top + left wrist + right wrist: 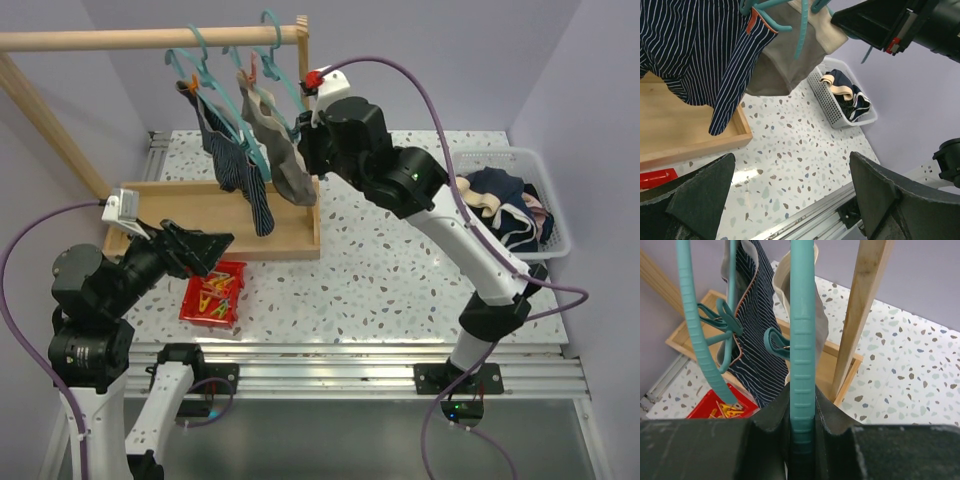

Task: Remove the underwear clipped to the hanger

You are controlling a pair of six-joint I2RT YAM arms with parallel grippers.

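Two teal hangers hang from a wooden rail. The dark navy striped underwear and the grey-beige underwear hang clipped to them, side by side. My right gripper is shut on the ribbed teal arm of a hanger, right beside the grey-beige underwear and the navy underwear. My left gripper is open and empty, high over the table, in front of the navy underwear and the grey-beige underwear. Its jaws stand wide apart.
A wooden tray forms the rack's base, with an upright post behind my right gripper. A red box of clothes pegs sits in front of the tray. A white basket with several garments stands at the right.
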